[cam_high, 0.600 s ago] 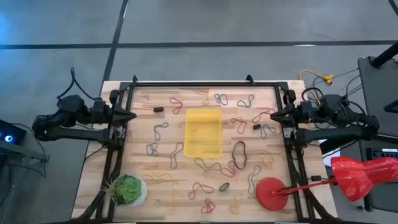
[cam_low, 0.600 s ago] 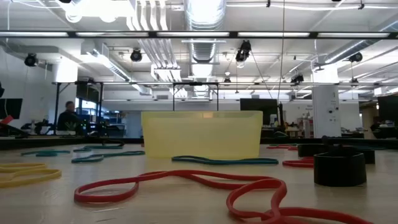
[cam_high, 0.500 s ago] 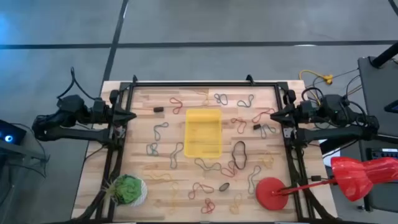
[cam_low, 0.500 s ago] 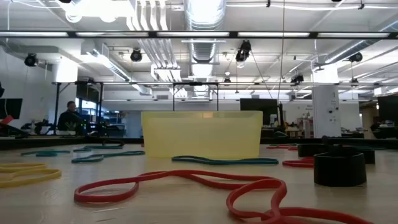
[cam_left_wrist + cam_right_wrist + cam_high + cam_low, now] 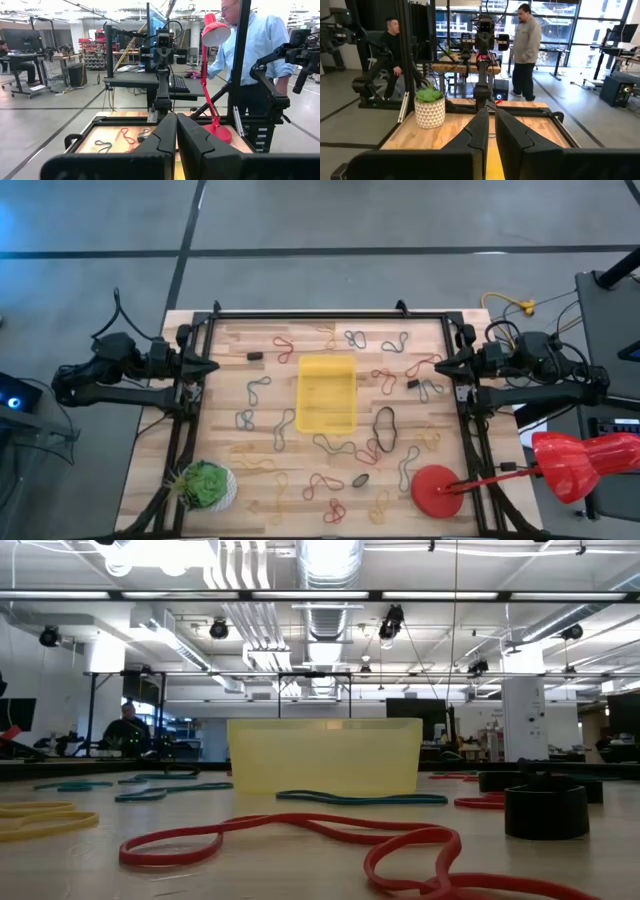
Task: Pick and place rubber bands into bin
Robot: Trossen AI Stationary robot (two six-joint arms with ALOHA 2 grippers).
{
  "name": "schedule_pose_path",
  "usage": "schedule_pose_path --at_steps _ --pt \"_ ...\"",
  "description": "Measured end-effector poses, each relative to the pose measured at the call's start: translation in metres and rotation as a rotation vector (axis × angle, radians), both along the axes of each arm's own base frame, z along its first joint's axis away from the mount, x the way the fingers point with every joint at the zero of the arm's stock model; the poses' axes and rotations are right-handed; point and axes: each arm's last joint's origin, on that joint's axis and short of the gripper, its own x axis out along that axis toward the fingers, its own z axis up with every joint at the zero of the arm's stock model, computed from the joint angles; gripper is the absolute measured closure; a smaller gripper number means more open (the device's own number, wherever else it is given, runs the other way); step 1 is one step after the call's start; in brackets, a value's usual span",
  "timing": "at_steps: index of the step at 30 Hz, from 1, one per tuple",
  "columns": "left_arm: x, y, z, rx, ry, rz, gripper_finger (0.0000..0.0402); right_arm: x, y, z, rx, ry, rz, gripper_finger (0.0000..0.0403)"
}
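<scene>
The yellow translucent bin (image 5: 327, 393) stands on its base at the middle of the wooden table; it also shows in the low view (image 5: 323, 755). Many rubber bands lie flat around it, among them a black loop (image 5: 385, 427), red loops (image 5: 323, 483) and a red one close to the low camera (image 5: 300, 840). My left gripper (image 5: 215, 366) is shut and empty at the table's left edge, pointing toward the bin. My right gripper (image 5: 437, 367) is shut and empty at the right edge. Each wrist view shows its own fingers together, left (image 5: 176, 131) and right (image 5: 491, 125).
A green plant ball in a white pot (image 5: 206, 485) stands at the near left. A red lamp's round base (image 5: 436, 490) stands at the near right. Small dark blocks (image 5: 254, 356) (image 5: 412, 384) lie among the bands. A black frame (image 5: 310, 313) rims the table. People stand beyond it.
</scene>
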Motion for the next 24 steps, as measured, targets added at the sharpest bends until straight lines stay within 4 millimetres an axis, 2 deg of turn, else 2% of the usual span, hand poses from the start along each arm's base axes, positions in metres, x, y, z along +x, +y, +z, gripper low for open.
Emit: schedule_pose_path --at_steps 24 --pt "-0.0001 0.0 0.0 0.0 0.0 0.0 0.0402 0.0 0.0 -0.0001 0.011 0.001 0.0 0.038"
